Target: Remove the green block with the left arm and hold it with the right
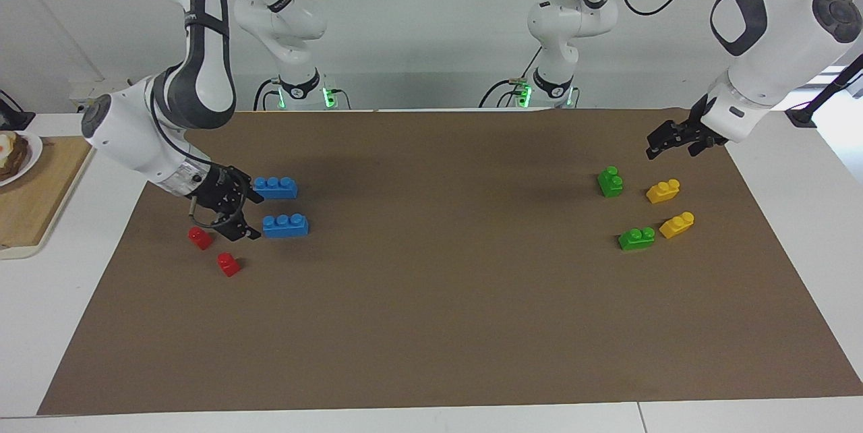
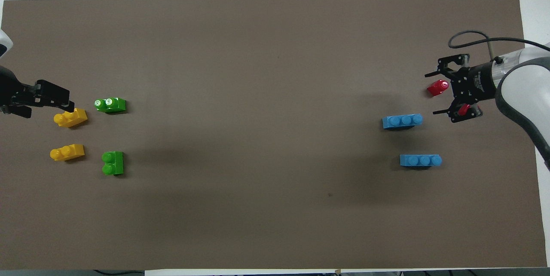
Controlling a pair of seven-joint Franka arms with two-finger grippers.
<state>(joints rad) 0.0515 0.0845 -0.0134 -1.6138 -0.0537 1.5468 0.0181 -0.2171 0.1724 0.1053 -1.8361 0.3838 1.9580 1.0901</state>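
Brown paper covers the table and all the bricks lie on it. From the facing view, two green blocks sit toward the left arm's end: one nearer to the robots, the other farther from them. Two yellow bricks lie just beside the green ones, still closer to that end of the paper. The left gripper hangs in the air over the paper's edge, near the nearer green block but apart from it; its fingers look spread and hold nothing. The right gripper is well above the paper at the right arm's end, wide open and empty, between two blue bricks and two small red bricks.

From the overhead view, the left gripper covers a corner of one yellow brick, and the green blocks lie free, well apart from the right gripper. One red brick shows between that gripper's open fingers, but the facing view shows no grip on it.

I judge that the task is at its very beginning: no green block is touched yet. The left arm must still take one, and the right arm must come to hold.
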